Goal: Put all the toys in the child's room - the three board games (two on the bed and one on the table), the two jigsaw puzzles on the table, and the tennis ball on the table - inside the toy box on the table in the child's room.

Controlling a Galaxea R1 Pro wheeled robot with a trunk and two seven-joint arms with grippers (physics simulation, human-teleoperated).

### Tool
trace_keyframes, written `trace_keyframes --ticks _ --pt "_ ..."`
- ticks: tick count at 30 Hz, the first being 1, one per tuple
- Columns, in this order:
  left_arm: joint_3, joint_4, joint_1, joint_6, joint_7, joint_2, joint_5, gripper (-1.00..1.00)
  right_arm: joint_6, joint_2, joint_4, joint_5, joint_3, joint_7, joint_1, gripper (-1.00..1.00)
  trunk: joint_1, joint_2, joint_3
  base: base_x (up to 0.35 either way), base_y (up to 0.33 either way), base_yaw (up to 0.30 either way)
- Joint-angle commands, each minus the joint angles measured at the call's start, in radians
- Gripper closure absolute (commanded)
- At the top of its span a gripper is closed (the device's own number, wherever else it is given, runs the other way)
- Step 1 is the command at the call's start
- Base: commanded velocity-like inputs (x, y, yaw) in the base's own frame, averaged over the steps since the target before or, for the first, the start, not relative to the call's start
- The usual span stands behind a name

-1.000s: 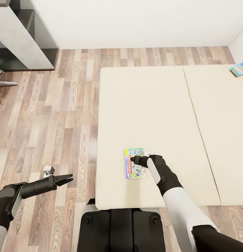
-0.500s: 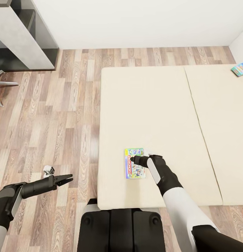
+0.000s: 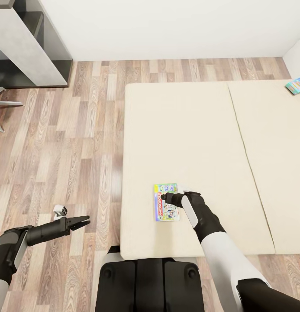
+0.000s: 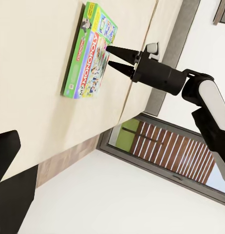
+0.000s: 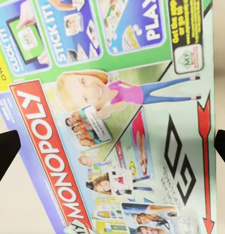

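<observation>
From my left wrist camera I see the Monopoly box lying flat on the cream mattress. My right gripper hangs over it, fingers parted, tips just above the lid. Dark finger tips of my left gripper frame the corner.

**Matt cloth, grained planks, printed card**

My bed looks like plain matt cream cloth, smooth, with one seam. On it the game box near my right gripper is printed card with a slight sheen. The floor beside the bed is grained wood plank with a soft gloss. My arms look like smooth black and white plastic.
</observation>
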State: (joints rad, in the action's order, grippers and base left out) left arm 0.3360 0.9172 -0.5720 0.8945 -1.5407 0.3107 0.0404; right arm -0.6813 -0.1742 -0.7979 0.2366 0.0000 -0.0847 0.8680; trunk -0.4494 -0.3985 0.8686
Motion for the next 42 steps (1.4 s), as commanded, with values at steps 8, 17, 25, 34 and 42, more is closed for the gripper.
trace_keyframes --ticks 8,17,25,34,42 --pt "0.0 0.0 0.0 0.011 -0.004 0.0 0.0 -1.0 -0.004 0.0 -0.001 0.01 0.0 -0.009 0.0 -1.0 -0.001 -0.002 0.001 0.0 0.062 0.0" --pt "0.0 0.0 0.0 0.011 -0.004 0.001 0.0 -1.0 -0.004 0.0 -0.001 0.01 0.001 -0.009 0.0 -1.0 -0.001 -0.002 0.001 0.0 0.017 0.0" --pt "0.0 0.0 0.0 0.011 -0.003 0.001 -0.002 -1.0 -0.003 0.0 -0.001 0.011 0.001 -0.009 0.0 -1.0 -0.001 -0.002 0.001 0.0 0.04 0.0" --pt "0.0 0.0 0.0 0.011 -0.004 0.001 -0.001 -1.0 -0.003 0.0 -0.001 0.011 0.002 -0.009 0.0 -1.0 -0.001 -0.002 0.001 0.0 0.044 0.0" --pt "0.0 0.0 0.0 0.011 -0.004 0.001 -0.001 -1.0 -0.003 0.0 -0.001 0.011 0.002 -0.009 0.0 -1.0 -0.001 -0.002 0.001 0.0 0.006 0.0"
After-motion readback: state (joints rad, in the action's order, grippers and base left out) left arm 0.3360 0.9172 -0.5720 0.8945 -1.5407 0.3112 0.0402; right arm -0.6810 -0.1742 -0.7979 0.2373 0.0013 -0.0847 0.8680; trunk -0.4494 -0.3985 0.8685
